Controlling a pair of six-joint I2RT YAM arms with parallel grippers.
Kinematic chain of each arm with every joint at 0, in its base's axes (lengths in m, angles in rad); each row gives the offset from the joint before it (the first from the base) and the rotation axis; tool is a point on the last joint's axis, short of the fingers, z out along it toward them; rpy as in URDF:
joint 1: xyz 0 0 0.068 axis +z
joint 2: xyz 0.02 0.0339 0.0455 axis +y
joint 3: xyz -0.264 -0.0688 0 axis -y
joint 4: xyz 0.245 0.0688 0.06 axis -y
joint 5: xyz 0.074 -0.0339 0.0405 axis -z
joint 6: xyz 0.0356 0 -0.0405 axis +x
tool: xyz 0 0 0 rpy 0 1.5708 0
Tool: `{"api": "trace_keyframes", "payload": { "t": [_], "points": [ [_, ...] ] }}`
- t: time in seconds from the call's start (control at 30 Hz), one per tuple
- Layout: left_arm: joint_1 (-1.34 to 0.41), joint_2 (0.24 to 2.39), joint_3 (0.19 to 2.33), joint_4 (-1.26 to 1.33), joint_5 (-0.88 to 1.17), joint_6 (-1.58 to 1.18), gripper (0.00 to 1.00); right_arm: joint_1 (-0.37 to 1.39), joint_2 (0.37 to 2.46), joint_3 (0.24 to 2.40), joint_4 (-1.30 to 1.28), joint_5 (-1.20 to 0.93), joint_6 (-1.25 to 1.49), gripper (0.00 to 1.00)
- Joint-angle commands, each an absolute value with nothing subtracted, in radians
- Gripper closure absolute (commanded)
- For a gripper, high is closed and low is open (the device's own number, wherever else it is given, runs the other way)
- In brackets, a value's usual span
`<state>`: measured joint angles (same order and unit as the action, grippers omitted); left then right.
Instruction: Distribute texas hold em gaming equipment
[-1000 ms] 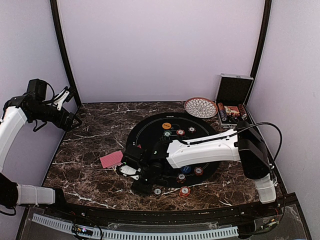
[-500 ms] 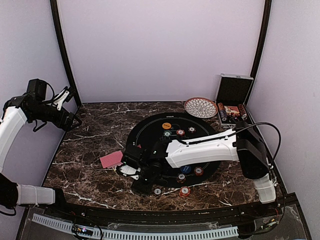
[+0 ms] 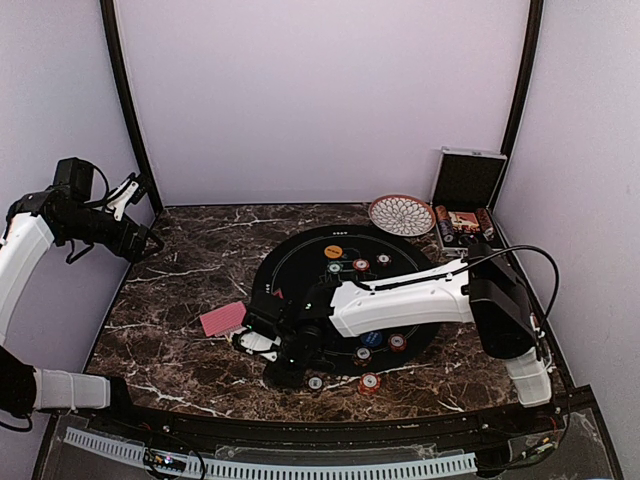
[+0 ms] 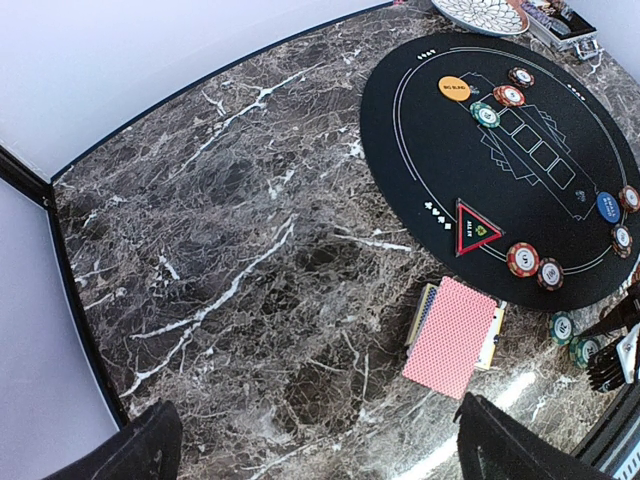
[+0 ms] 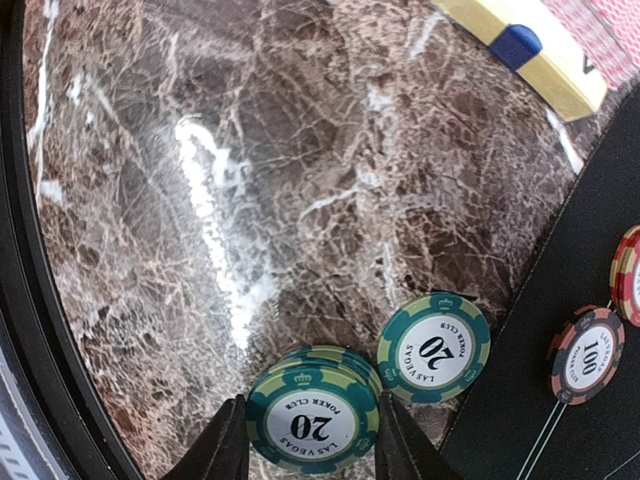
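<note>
A short stack of green "20" poker chips (image 5: 312,420) sits on the marble just off the black round mat (image 3: 300,262). My right gripper (image 5: 312,445) has a finger pressed against each side of the stack. A single green chip (image 5: 434,347) lies beside it, and a red chip (image 5: 589,354) lies on the mat. The pink-backed deck of cards (image 3: 222,318) lies left of the mat. An orange button (image 3: 333,251) and a blue button (image 3: 372,339) rest on the mat. My left gripper (image 3: 145,215) hangs open, high at the far left, empty.
A patterned bowl (image 3: 401,214) and an open aluminium case (image 3: 467,200) stand at the back right. More chips (image 3: 370,383) lie near the mat's front edge. A red triangle marker (image 4: 472,228) lies on the mat. The enclosure's walls close in both sides.
The right gripper's fingers have closed in onto the green chip stack. The left arm has not moved.
</note>
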<state>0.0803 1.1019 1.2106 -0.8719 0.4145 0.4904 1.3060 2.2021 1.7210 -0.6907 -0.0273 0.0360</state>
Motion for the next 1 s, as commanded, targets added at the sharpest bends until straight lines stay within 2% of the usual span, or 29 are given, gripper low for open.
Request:
{"api": "trace_keyframes", "payload": {
  "t": [0.0, 0.13, 0.37, 0.7, 0.97],
  "points": [
    [0.078, 1.081, 1.21, -0.891, 0.421, 0.5, 0.01, 1.301, 2.207, 1.733, -0.676, -0.032, 0.038, 0.67],
    [0.078, 1.08, 1.211, -0.891, 0.421, 0.5, 0.01, 1.301, 2.197, 1.731, -0.674, -0.026, 0.041, 0.76],
    [0.079, 1.08, 1.215, -0.893, 0.42, 0.499, 0.01, 1.299, 2.157, 1.729, -0.675, 0.018, 0.047, 0.84],
    [0.077, 1.081, 1.216, -0.891, 0.422, 0.499, 0.01, 1.223, 2.027, 1.706, -0.653, 0.039, 0.091, 0.86],
    [0.079, 1.078, 1.213, -0.892, 0.423, 0.498, 0.01, 1.147, 2.005, 1.631, -0.622, 0.065, 0.124, 0.88]
  ]
}}
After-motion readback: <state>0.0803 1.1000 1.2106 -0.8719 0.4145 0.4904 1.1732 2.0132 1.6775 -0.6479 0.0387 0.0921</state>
